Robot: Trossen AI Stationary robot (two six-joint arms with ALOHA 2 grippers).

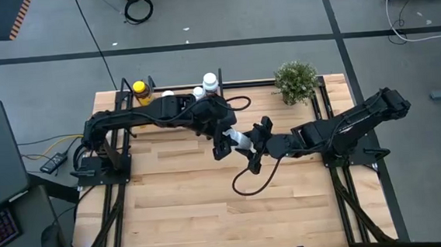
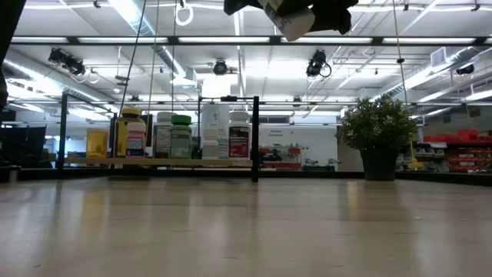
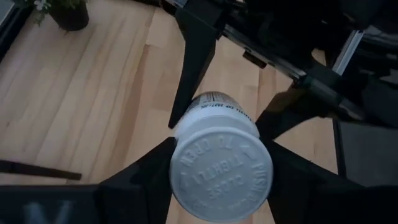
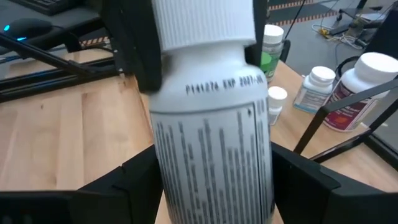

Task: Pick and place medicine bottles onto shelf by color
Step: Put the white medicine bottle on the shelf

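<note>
A white medicine bottle (image 1: 241,141) with a ribbed white cap and a printed label hangs in the air over the middle of the table, between both arms. My left gripper (image 1: 226,142) is shut on its cap end. My right gripper (image 1: 255,146) is shut on its body. In the low view the bottle (image 2: 296,21) shows high above the tabletop. The shelf (image 1: 173,96) stands at the table's far edge, and several bottles (image 2: 181,137) stand upright on its board, among them an amber one with a yellow cap (image 1: 140,90). My left gripper (image 3: 219,177) pinches the bottle's white cap (image 3: 186,180) between its two fingers, one on each side of the rim, coming from the table's left side. The bottle is lifted clear, its cap face turned toward my left wrist. My right gripper (image 4: 211,183) pinches the bottle's labelled body (image 4: 180,174) below the cap, one finger on each side, coming from the table's right side. The fingers lie across the bottle, which is clear of the table.
A small potted plant (image 1: 295,81) stands at the far edge, right of the shelf. A black cable (image 1: 252,180) loops over the planks below my right gripper. Bare wooden tabletop (image 1: 211,217) lies toward the near edge.
</note>
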